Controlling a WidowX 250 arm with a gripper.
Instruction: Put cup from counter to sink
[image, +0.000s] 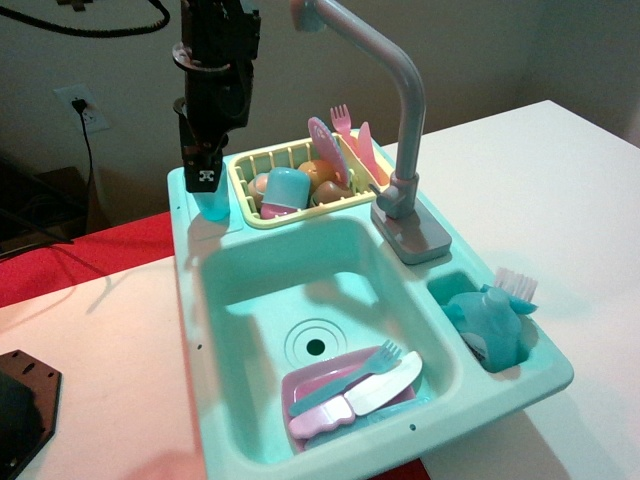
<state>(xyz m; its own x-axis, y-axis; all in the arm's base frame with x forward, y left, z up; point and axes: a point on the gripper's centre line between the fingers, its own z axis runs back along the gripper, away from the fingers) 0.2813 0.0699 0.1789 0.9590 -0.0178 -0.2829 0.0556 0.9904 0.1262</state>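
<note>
The small bright-blue cup (213, 206) stands on the ribbed back-left ledge of the counter (200, 232) of the mint-teal sink unit. My gripper (205, 178) hangs straight down over it, its fingers at the cup's rim and closed around its top. The cup's upper part is hidden by the fingers. The sink (262, 290) is the deep basin in front of the cup, with a ringed drain hole (316, 346).
A pink plate with a fork and knife (350, 392) lies in the basin's front. A yellow dish rack (295, 183) with a paler blue cup stands right of my gripper. A grey faucet (400, 130) arches behind the basin. A blue bottle and brush (490, 315) sit in the side compartment.
</note>
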